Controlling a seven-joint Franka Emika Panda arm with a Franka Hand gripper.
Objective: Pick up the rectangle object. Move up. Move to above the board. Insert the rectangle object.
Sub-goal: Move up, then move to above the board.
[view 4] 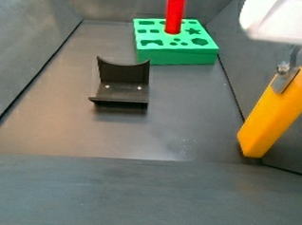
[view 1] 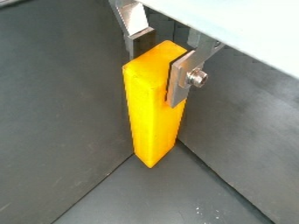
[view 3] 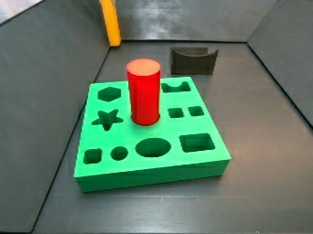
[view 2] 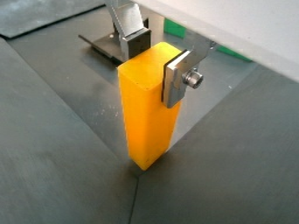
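Clamping the bar near its top at the right edge of a side view, the gripper is at the pick-up step; next comes a straight lift, then travel to the board, upper centre.

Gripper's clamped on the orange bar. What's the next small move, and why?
Probably lift straight up. The gripper is shut on the rectangle object, whose lower end still looks to be at the floor in both wrist views. The board lies far across the bin, with the red cylinder standing in it.
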